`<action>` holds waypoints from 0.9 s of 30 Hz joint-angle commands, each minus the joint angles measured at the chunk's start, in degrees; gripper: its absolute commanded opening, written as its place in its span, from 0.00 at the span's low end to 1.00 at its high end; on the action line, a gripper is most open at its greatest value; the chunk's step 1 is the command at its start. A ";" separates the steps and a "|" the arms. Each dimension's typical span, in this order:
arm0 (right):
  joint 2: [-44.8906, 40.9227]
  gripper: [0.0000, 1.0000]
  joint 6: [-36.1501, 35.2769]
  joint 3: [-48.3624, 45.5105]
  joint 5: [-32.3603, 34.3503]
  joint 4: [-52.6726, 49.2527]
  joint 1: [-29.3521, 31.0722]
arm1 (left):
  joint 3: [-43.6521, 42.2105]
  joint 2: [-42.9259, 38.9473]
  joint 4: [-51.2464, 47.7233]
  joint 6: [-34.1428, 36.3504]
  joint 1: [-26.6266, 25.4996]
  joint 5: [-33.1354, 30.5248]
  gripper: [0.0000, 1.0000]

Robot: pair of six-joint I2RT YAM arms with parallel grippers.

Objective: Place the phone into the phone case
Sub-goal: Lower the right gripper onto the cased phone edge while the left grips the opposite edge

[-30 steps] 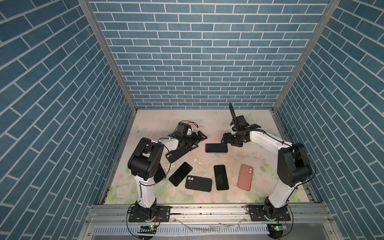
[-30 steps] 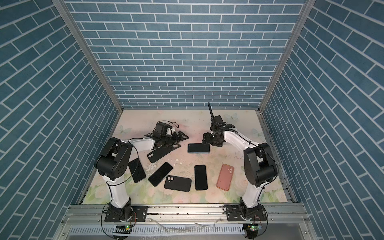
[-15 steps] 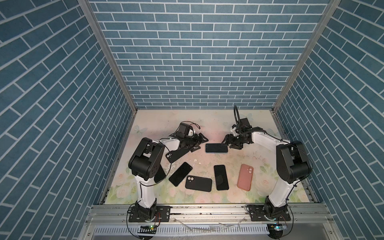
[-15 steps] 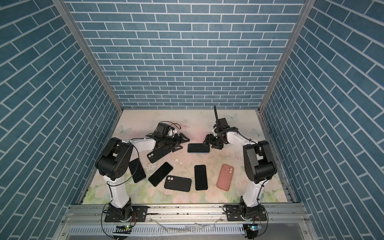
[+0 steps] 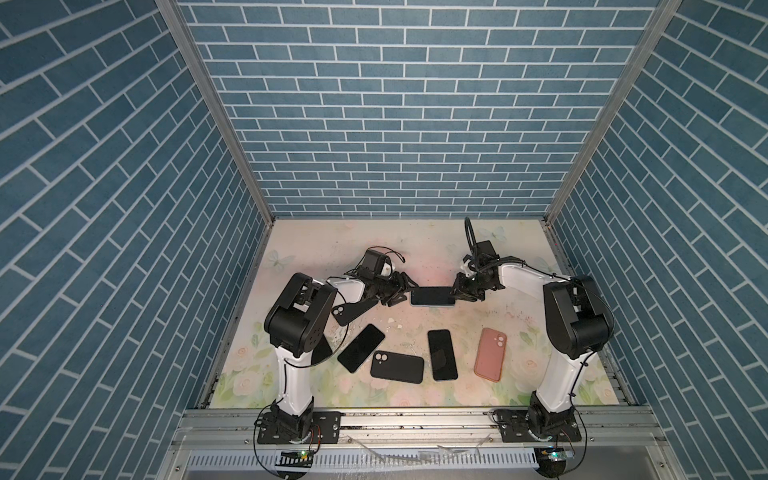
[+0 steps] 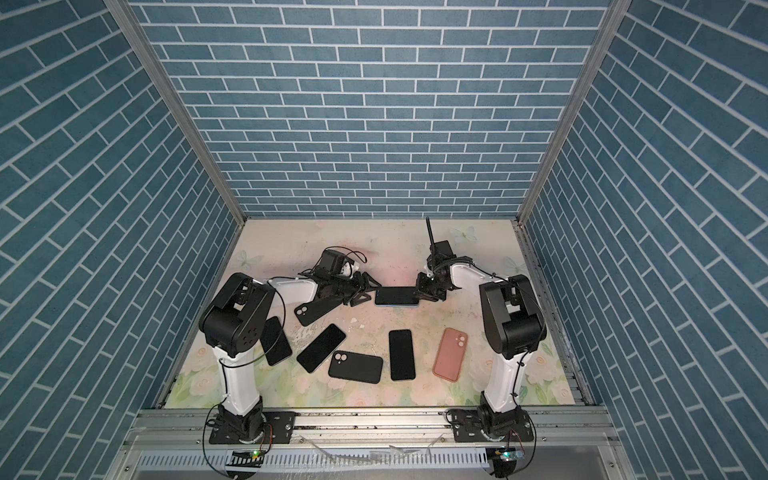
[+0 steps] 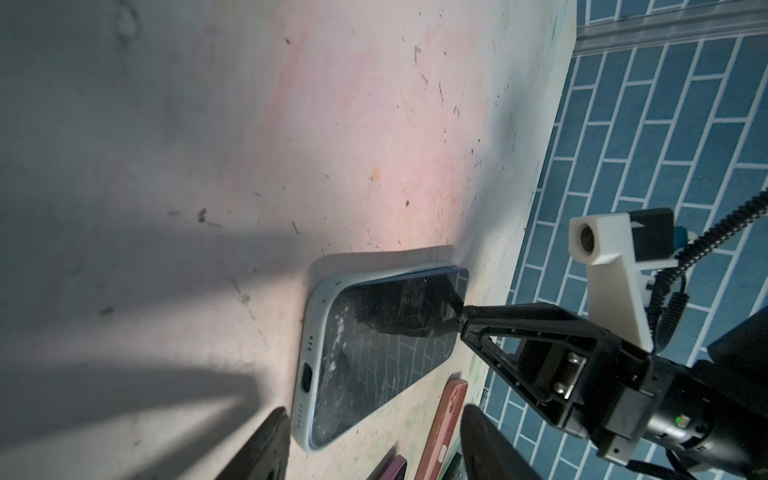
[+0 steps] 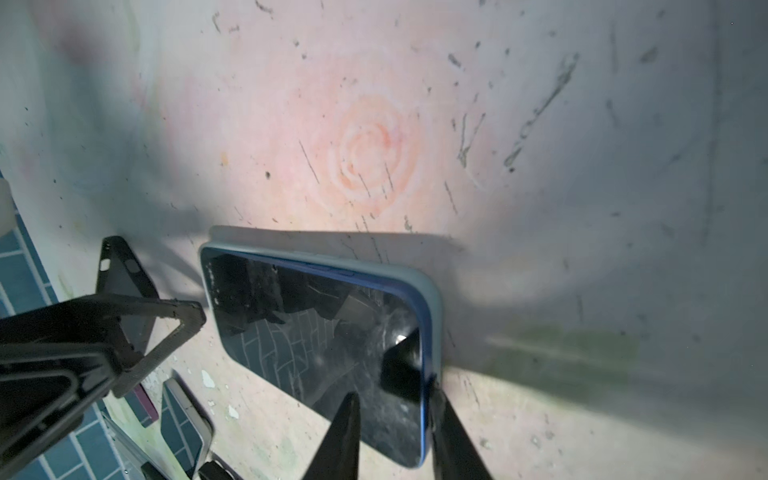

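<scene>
Jaws, left gripper point(image 5: 405, 293): apart, nothing between, tips just short of phone point(image 5: 432, 296) end. Jaws, right gripper point(image 5: 456, 292): narrow, straddling opposite end; clamped or merely touching, cannot tell. Phone screen-up in pale blue case point(image 7: 309, 332), flat on bench point(image 5: 415, 245), between both grippers.

Wrist views only: dark blue phone edge standing proud of case rim along one long side; glass smeared. Shown clear in a top view: black phone point(image 6: 275, 340) beside left arm point(image 6: 237, 328).

Bare bench behind, toward back wall point(image 5: 395, 124). Front crowded: black case point(image 5: 397, 367), pink case point(image 5: 490, 354).
</scene>
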 commanded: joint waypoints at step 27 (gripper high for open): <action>1.72 0.58 -1.86 -1.01 -2.86 0.49 -0.54 | 4.15 -3.24 -10.67 8.58 -1.05 -6.69 0.64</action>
